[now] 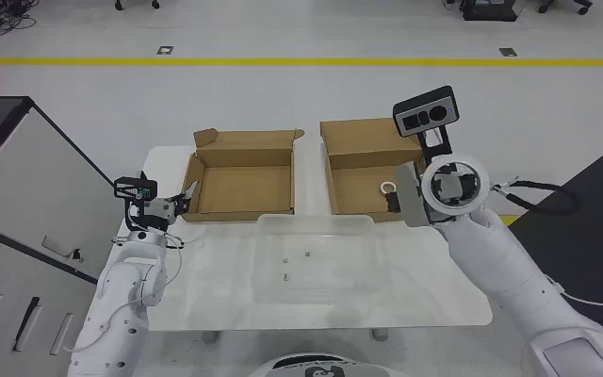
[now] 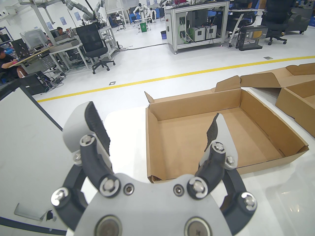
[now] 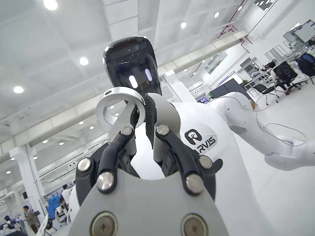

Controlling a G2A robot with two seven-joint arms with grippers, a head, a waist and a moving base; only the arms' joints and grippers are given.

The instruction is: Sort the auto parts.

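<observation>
My right gripper (image 3: 141, 106) is turned upward and shut on a silver metal ring (image 3: 123, 92), pinching its rim between the pads. From above, that gripper (image 1: 400, 191) and the ring (image 1: 387, 188) hang over the right cardboard box (image 1: 350, 160). My left gripper (image 2: 152, 114) stands open and holds nothing, just off the left wall of the left cardboard box (image 2: 246, 104). In the top view the left gripper (image 1: 184, 200) is beside that box (image 1: 240, 151). A clear plastic tray (image 1: 358, 278) at the table's middle holds three small metal parts (image 1: 285, 277).
Both boxes sit side by side at the table's far edge with flaps open. The left box's floor is bare. A grey cabinet (image 1: 38, 179) stands close to the table's left side. A black cable (image 1: 537, 188) trails beyond the right arm.
</observation>
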